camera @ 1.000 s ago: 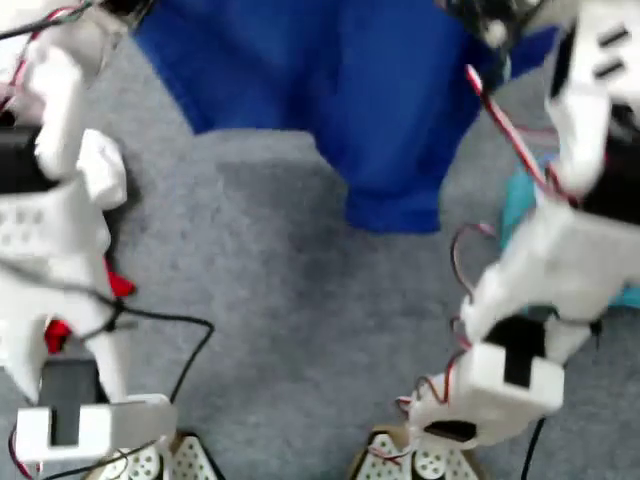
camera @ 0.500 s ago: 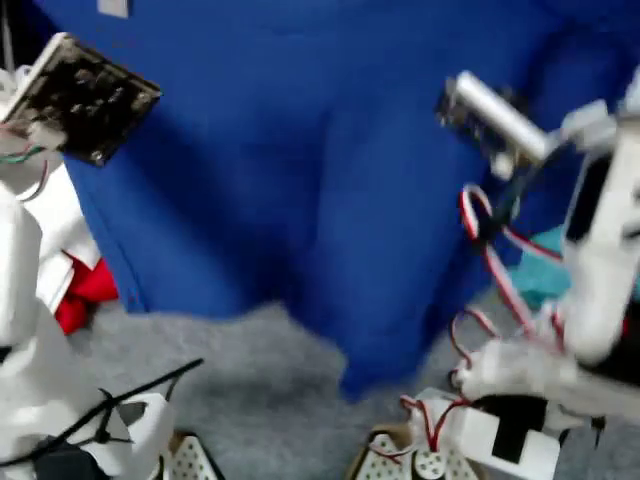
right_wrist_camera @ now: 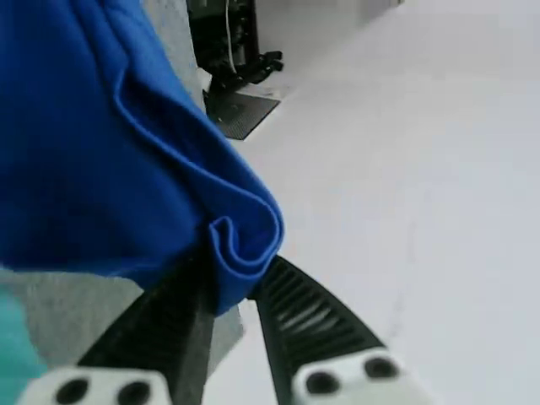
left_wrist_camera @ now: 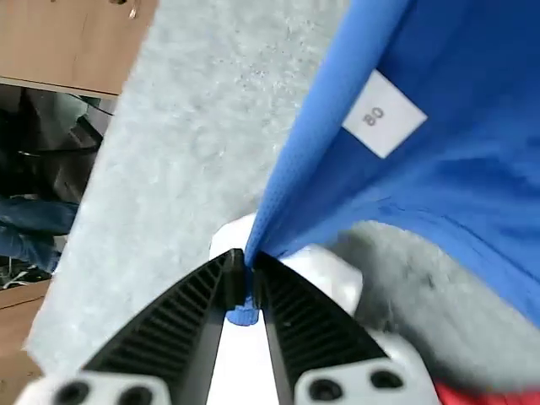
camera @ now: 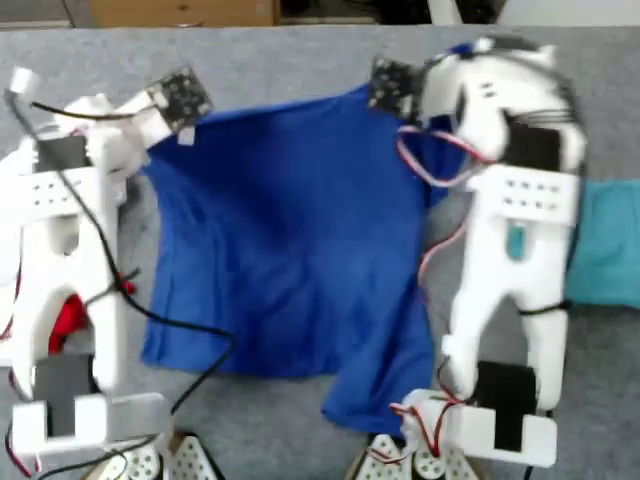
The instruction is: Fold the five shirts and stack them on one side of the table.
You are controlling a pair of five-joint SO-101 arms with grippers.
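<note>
Blue shirt point(camera: 290, 260), aloft a moment ago, now lies spread on the table point(camera: 300, 60), my left gripper point(left_wrist_camera: 240, 283) and right gripper point(right_wrist_camera: 228, 287) pinching its far edge; ready to fold, I judge.

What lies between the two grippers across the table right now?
The blue shirt, spread over the table in the high view; the left gripper and right gripper each pinch an edge of it.
</note>
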